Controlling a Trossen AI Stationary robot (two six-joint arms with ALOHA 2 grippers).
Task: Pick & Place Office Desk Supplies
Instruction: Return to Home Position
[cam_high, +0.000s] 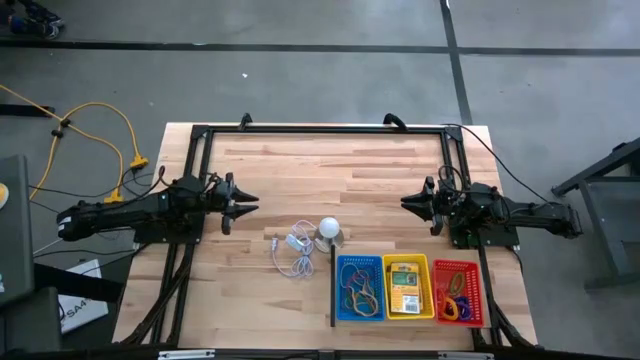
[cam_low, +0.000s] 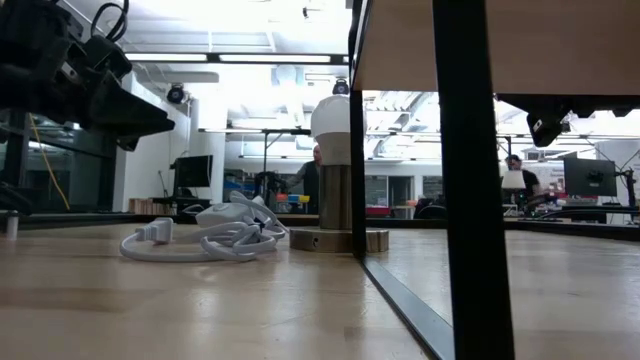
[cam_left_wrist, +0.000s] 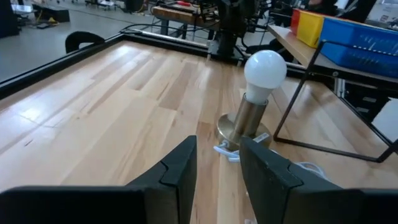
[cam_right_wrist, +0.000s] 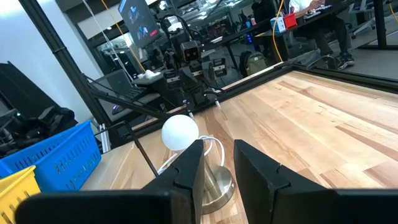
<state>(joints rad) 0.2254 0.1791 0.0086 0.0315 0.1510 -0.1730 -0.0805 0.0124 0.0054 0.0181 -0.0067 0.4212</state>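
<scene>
Homing both arms: my left gripper (cam_high: 243, 205) and right gripper (cam_high: 412, 205) hang parted, empty. Supplies (cam_high: 358, 290) sit in the bins (cam_high: 336, 290) near my right gripper; pull back level, clear of the lamp (cam_high: 329, 228).

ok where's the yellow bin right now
In the high view the yellow bin sits near the lower edge of the table, right of centre on the right arm's side, between the blue bin and the red bin.

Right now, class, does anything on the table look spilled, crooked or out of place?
Nothing stands out. The blue bin, yellow bin and red bin sit in a row, nothing spilled; the lamp stands upright beside its cord. Left arm and right arm wait aside.
</scene>
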